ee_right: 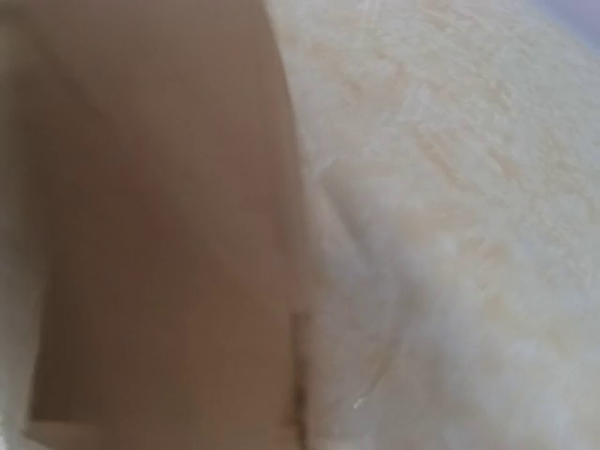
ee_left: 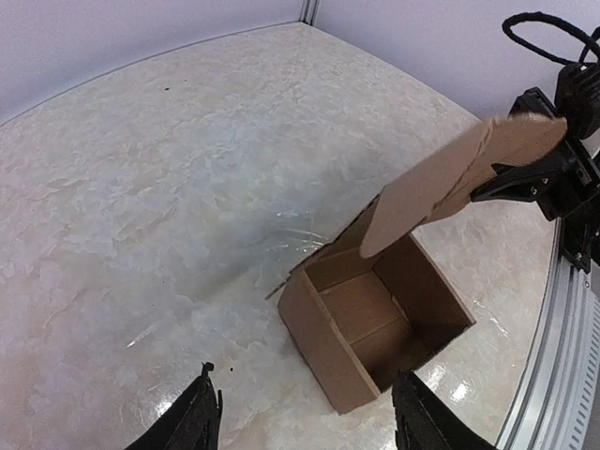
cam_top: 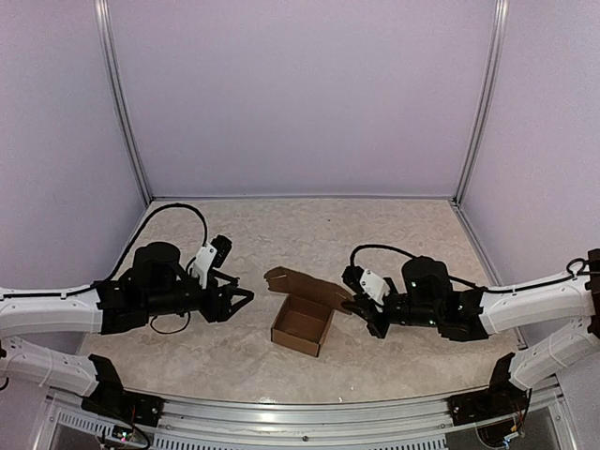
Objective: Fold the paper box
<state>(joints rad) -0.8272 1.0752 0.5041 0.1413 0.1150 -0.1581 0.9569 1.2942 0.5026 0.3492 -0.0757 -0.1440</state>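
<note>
The right hand (cam_top: 356, 306) pinches the raised lid flap (cam_top: 298, 282) of the paper box (cam_top: 302, 328), which sits open on the worktop (cam_top: 403, 234). The left hand (cam_top: 242, 300) hovers left of the box, half-open and empty. Closing the lid looks next, which means swinging the flap over and tucking it in.

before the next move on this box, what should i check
1. Right end effector shut on the raised lid flap: ok.
2. Left end effector open, apart from the brown cardboard paper box: ok.
3. Box walls up, base on the marbled table: ok.
4. Box interior empty: ok.
5. Lid closed: not ok.
6. Grip depth on the flap: cannot tell.
</note>
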